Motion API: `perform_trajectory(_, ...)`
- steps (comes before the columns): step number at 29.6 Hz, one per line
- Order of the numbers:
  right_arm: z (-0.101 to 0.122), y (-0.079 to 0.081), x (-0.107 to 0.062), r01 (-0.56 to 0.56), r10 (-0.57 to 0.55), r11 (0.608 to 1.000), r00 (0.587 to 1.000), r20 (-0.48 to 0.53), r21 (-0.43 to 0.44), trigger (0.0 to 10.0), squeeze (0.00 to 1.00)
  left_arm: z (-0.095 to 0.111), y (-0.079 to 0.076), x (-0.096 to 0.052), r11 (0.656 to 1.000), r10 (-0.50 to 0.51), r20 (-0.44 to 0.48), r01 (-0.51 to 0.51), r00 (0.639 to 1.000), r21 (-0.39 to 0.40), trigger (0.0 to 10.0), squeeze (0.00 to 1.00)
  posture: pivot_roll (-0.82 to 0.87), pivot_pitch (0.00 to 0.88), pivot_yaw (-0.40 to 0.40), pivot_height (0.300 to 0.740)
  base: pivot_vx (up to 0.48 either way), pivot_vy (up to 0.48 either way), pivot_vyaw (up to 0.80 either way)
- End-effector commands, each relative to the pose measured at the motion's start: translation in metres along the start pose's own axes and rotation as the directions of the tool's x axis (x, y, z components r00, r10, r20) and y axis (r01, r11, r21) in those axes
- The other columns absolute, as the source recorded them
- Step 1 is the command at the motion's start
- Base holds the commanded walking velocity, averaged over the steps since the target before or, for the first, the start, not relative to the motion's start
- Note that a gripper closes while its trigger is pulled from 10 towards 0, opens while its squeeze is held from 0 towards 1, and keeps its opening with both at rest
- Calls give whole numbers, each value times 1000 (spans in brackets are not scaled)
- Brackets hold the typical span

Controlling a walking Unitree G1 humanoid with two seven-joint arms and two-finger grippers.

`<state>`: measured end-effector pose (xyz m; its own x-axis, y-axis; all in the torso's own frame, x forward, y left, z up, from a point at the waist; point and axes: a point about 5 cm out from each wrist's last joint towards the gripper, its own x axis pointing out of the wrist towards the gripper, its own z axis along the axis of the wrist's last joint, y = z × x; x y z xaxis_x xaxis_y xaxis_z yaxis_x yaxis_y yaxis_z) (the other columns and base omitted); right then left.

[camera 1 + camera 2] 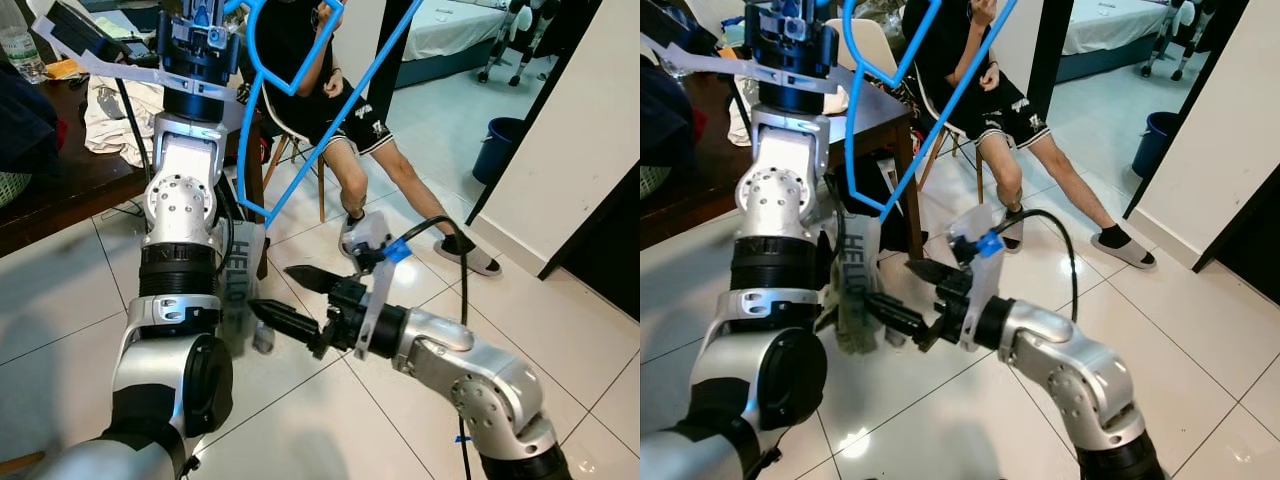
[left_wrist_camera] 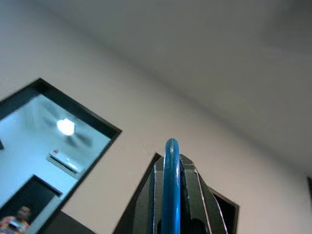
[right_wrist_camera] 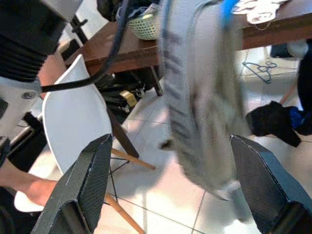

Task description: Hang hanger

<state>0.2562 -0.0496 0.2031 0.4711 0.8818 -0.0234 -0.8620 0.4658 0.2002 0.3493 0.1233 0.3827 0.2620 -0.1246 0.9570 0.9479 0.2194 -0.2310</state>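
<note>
- Up high on the robot's left, the left hand (image 1: 205,20) is raised near head level, clenched on the blue hanger (image 1: 300,90); the wrist view shows the blue wire (image 2: 171,185) pinched between both fingers.
- Hanger's frame hangs down from that grip; its long straight bar slants from upper right down to lower left, ending near the counter (image 1: 70,190) corner.
- Gray garment (image 1: 240,290) w/ "HELLO" lettering hangs off the hanger's low end, beside the left forearm, above the tiled floor (image 1: 330,400).
- Right hand (image 1: 285,295) is low and fwd, released, fingers spread wide, tips pointing at the garment, approx. level w/ its lower half; one fingertip looks just beside the cloth, contact unclear.
- Right wrist view: garment (image 3: 200,97) sits between the two open fingers (image 3: 92,180).
- Judgement: left hand carries the load; no rail visible to hang on yet.
- Person (image 1: 340,100) sits on a chair just behind the hanger.
- Hanger looks thin, smooth; may swing.
</note>
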Motion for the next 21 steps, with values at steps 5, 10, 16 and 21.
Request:
perform_trajectory(5,-1,-2,14,76,-76,997,997,4,7,10000,0,-4,-17,12,995,-66,47,69,997,-70,10000,0,47,125,-1,740,0,0,0)
perform_trajectory(10,2,-13,18,165,-166,986,986,28,29,10000,0,-6,-19,14,994,-66,58,70,996,-81,10000,0,51,124,-2,740,0,0,0)
perform_trajectory(16,7,-23,19,261,-263,965,963,62,41,10000,0,-9,-21,17,994,-62,69,68,996,-87,10000,0,50,124,-3,740,0,0,0)
perform_trajectory(21,8,-28,19,302,-306,952,949,76,52,10000,0,-12,-23,18,994,-51,79,58,996,-92,10000,0,49,123,-2,740,0,0,0)
